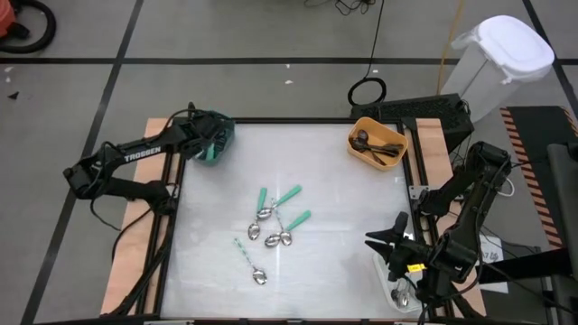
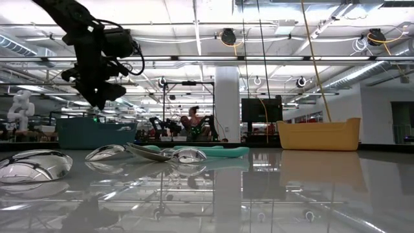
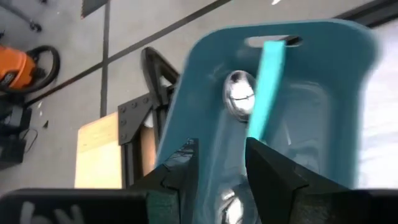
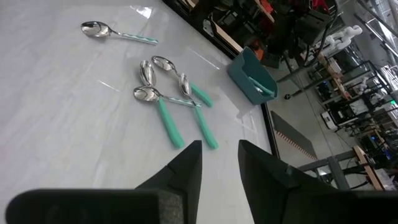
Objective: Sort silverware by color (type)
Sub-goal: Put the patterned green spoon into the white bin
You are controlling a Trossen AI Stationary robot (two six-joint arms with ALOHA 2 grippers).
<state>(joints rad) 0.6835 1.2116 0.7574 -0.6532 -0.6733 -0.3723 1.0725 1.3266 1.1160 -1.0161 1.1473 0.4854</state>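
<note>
High view: 3 teal-handled spoons (image 1: 274,226) on table (image 1: 343,208).

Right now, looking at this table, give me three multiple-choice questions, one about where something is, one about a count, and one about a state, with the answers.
1. Where is the left claw?
A. Over the teal bin
B. Over the orange bin
C. Over the table's middle

2. How many teal-handled spoons lie loose on the table?
A. Two
B. Three
C. Seven

3. What is between the left claw's fingers?
A. A black spoon
B. A teal-handled spoon
C. Nothing

Answers: 1 A, the high view puts the left arm's end at the teal bin in the far left corner. 2 B, three show mid-table in the high and right wrist views. 3 C, the fingers stand apart and empty, with a spoon lying in the bin beyond them.
</note>
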